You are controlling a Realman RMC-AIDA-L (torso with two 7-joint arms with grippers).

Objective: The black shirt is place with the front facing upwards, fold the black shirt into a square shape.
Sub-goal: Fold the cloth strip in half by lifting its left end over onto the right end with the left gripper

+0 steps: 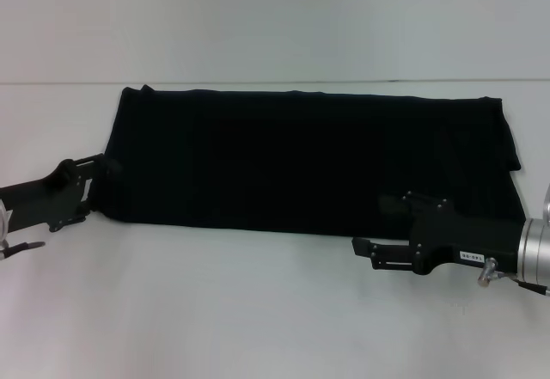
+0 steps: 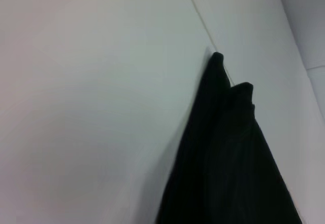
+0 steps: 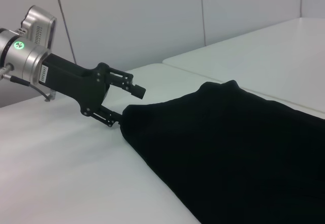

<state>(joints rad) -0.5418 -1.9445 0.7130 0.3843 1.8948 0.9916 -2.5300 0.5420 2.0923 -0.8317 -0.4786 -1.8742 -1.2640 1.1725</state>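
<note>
Spread as a long folded band across the far half of the white table (image 1: 258, 310): the black shirt (image 1: 309, 160), plain side up, no lettering showing. Reaching in low from the left, the left gripper (image 1: 101, 173), fingers spread wide at the shirt's left end, lower finger at the hem. Stretched level along the near right edge, the right gripper (image 1: 378, 229), fingers parted, empty.

One shirt (image 1: 309, 160) lies on the table (image 1: 258, 310), a single folded black band across its far half. Two grippers show: the left (image 1: 99, 181) at the shirt's left edge, the right (image 1: 378, 241) at its near edge.
</note>
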